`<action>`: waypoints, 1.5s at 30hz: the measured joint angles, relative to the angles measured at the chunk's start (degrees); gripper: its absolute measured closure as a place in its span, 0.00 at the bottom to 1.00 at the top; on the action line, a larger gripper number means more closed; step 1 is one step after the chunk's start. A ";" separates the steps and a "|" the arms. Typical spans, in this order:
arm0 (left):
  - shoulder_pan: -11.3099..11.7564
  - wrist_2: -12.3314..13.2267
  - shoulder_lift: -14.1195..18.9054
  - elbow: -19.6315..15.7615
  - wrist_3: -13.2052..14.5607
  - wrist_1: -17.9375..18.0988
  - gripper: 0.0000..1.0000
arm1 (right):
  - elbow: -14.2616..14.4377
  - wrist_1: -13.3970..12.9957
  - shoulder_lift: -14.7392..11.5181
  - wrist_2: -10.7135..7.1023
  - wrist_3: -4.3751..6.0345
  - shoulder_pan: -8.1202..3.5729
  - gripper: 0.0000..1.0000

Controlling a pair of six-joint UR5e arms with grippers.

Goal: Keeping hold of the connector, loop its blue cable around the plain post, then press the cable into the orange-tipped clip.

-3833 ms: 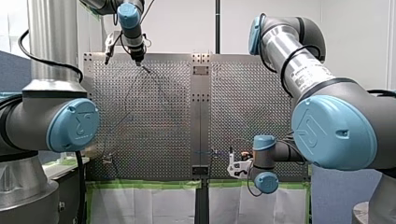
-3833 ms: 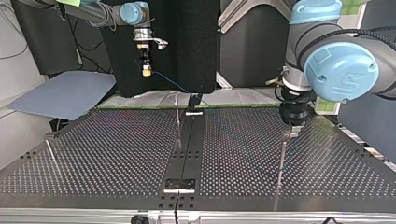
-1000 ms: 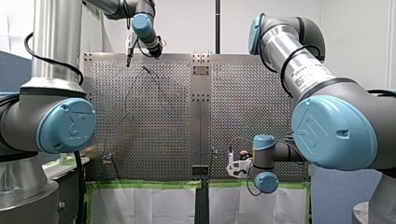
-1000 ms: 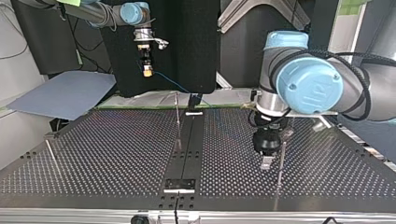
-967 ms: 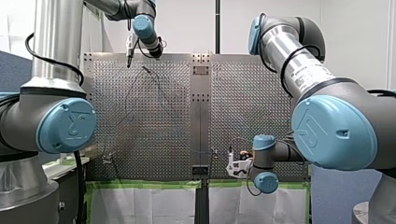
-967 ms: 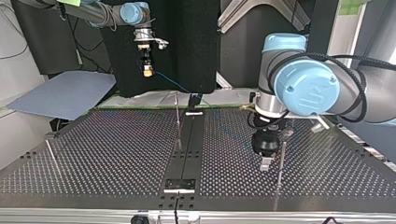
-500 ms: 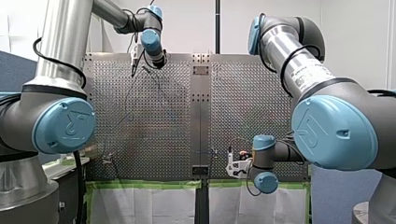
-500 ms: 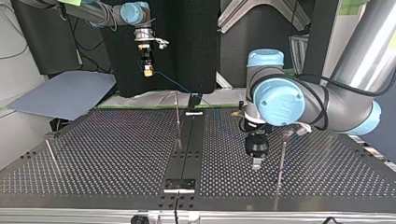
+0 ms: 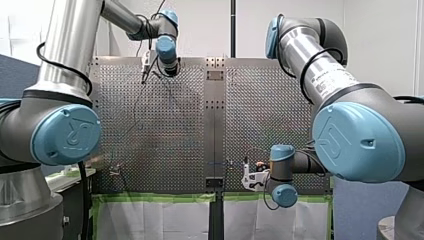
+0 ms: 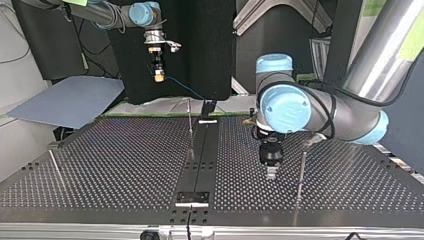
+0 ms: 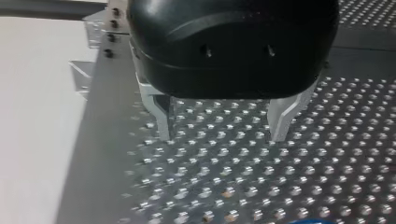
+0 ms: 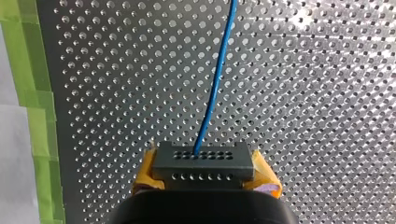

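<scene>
Plainly my right gripper (image 10: 158, 75) carries the job. Its yellow-padded fingers (image 12: 142, 179) are clamped on the grey connector (image 12: 201, 161), held well above the desk (image 10: 100, 165) toward eleven o'clock in the top view. The blue cable (image 12: 215, 88) leaves the connector's face straight ahead of the fingers, at twelve o'clock, the connector's long axis crosswise to the gripper. In the top view it slants down toward four o'clock, to the desk's middle strip.

A thin post (image 10: 190, 131) stands there, at about five o'clock from the connector and near the cable's run. I judge it the likeliest one to loop, and the right arm is the nearer to it. I cannot tell which post is plain, nor make out an orange tip.

My left gripper (image 11: 223, 122) hovers low over the desk, its metal fingers (image 11: 163, 114) spread with nothing between them. A second post (image 10: 300, 175) stands just beside it at three o'clock in the top view.
</scene>
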 joint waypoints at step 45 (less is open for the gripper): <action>-3.95 -17.20 -8.09 -0.02 14.85 15.30 0.00 | 0.02 0.06 -0.01 -0.35 0.06 0.34 1.00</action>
